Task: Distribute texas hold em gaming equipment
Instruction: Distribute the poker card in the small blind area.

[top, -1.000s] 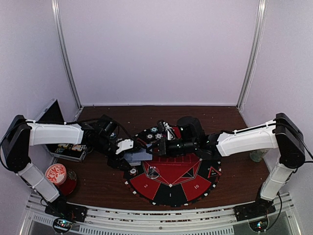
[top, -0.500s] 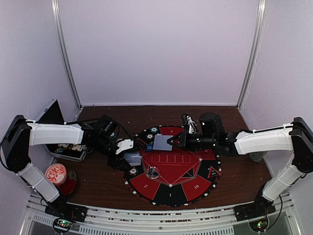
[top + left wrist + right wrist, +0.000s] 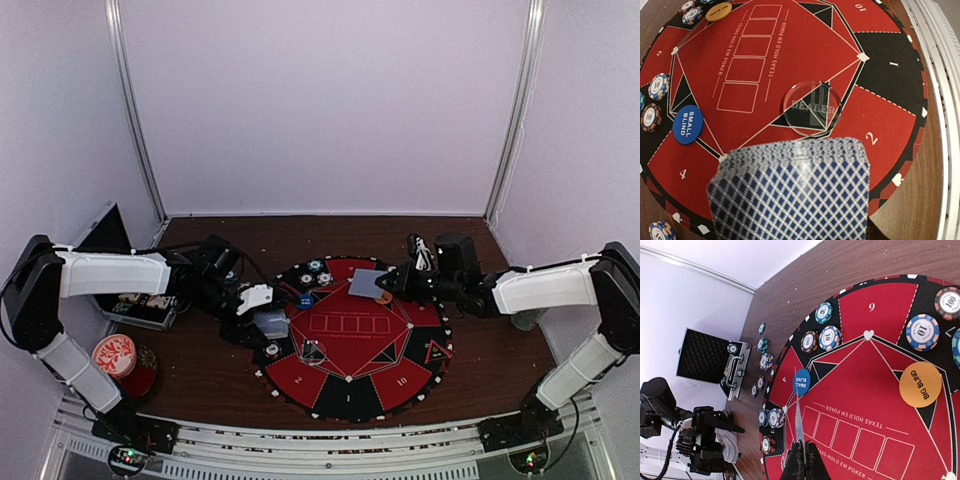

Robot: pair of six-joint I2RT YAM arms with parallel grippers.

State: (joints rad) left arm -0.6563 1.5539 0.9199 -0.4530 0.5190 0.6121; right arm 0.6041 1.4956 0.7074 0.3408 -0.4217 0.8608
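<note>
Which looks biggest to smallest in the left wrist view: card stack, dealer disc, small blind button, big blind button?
1. card stack, close to the lens, so inflated
2. dealer disc
3. small blind button
4. big blind button, farther off; true rank against small blind unsure

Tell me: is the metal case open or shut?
Open. The metal case has its foam-lined lid swung back, exposing the black lining.

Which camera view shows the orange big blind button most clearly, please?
The right wrist view: the orange big blind button lies whole and close, its lettering readable. The left wrist view shows it small at its top edge; the top view gives only an orange speck beside the card in the right gripper.
</note>
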